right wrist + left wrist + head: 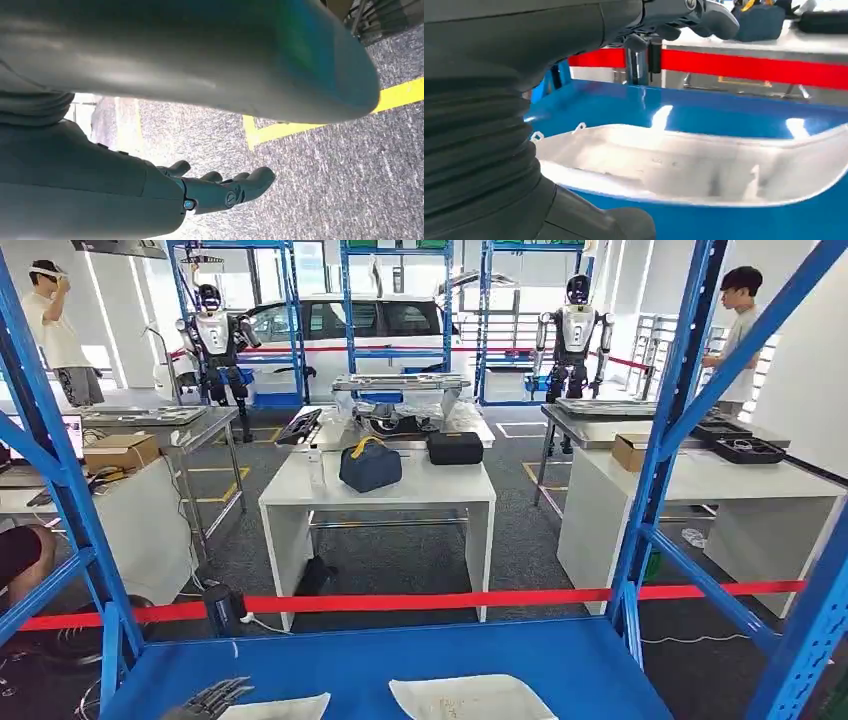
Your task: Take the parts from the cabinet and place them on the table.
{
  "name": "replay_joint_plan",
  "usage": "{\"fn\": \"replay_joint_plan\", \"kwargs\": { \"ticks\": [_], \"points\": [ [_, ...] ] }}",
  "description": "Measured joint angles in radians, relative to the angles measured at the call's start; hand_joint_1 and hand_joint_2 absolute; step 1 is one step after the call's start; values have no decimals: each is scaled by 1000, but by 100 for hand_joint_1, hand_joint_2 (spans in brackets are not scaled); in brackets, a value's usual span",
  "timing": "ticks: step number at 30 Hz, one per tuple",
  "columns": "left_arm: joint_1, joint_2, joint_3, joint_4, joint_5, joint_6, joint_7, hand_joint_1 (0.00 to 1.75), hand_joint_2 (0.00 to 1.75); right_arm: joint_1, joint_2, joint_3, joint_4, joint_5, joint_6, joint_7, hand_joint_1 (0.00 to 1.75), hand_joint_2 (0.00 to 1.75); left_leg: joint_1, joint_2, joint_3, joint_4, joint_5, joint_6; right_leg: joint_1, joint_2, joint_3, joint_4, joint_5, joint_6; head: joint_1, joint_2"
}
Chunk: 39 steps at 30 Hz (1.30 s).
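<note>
Two pale silvery sheet parts lie on the blue cabinet shelf [560, 660], one at the left [275, 707] and one nearer the middle [470, 697]. My left hand [212, 699] reaches onto the shelf at the left part's near corner, fingers stretched out and holding nothing. In the left wrist view its fingers [674, 15] hover over the blue shelf just beyond the long curved part [689, 165]. My right hand [220, 190] hangs over grey carpet with loosely extended fingers and nothing in it. The white table [375, 495] stands beyond the shelf.
Blue cabinet uprights [660, 440] frame the view, and a red barrier tape [420, 600] runs across behind the shelf. The white table carries a blue bag [369, 465] and a black case [455, 447]. Side tables, two other robots and two people stand farther back.
</note>
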Motion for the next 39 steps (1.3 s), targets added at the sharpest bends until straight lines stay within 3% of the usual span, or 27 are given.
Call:
{"fn": "replay_joint_plan", "kwargs": {
  "ticks": [20,21,22,23,39],
  "points": [
    [-75,-12,-40,286,-114,54,60,0,175,-1,0,-5,0,28,5,8,0,0,0,0,0,0,0,0,0,0,0,0,0,0,0,0],
    [-81,-12,-41,297,-120,54,66,19,175,-1,0,-5,0,29,5,8,0,0,0,0,0,0,0,0,0,0,0,0,0,0,0,0],
    [-87,-13,-42,309,-122,55,71,164,175,-1,0,-5,0,30,5,7,0,0,0,0,0,0,0,0,0,0,0,0,0,0,0,0],
    [-92,-14,-42,321,-125,55,77,175,175,-1,0,-5,0,30,5,7,0,0,0,0,0,0,0,0,0,0,0,0,0,0,0,0],
    [-107,-16,-42,397,-132,72,80,175,175,-1,0,-5,0,41,6,4,0,0,0,0,0,0,0,-1,0,0,0,0,0,0,0,0]
  ]
}}
